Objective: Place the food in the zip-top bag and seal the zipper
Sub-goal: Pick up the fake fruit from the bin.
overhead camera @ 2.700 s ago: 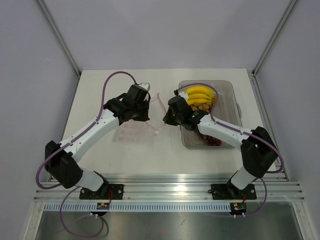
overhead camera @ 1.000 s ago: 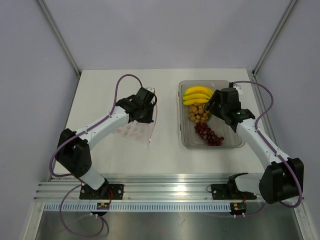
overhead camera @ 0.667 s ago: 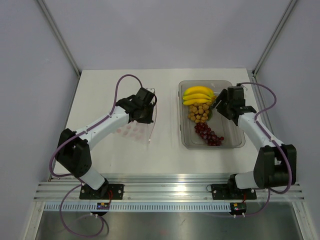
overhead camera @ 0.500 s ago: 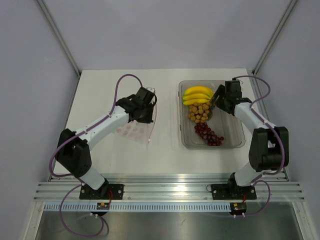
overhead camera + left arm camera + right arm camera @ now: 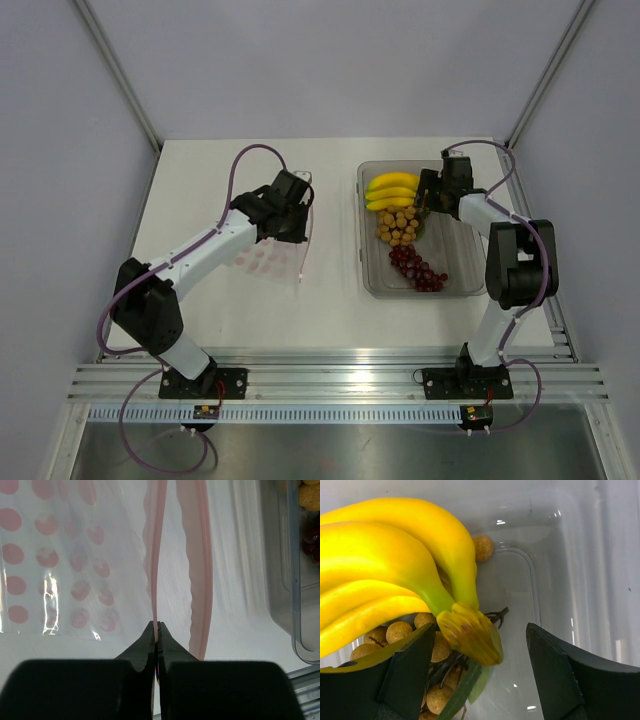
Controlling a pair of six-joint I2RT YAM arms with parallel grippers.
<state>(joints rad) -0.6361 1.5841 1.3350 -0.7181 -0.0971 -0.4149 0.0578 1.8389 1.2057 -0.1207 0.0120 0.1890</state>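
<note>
Top: thin clear pink-dotted zip-top bag (image 5: 268, 258) on white table (image 5: 200, 170); yellow banana bunch (image 5: 392, 188) in rigid clear tray (image 5: 462, 252).
Left wrist: left gripper (image 5: 156, 626) pinching pink-red zipper strip (image 5: 154, 555); film looks floppy.
Right wrist: right gripper (image 5: 479, 655) spread astride banana stem (image 5: 469, 634). Stiff, probably the firmest hold.

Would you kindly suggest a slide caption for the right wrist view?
Open right gripper straddling the stem of the banana bunch, above small tan round fruits in the clear tray.
</note>
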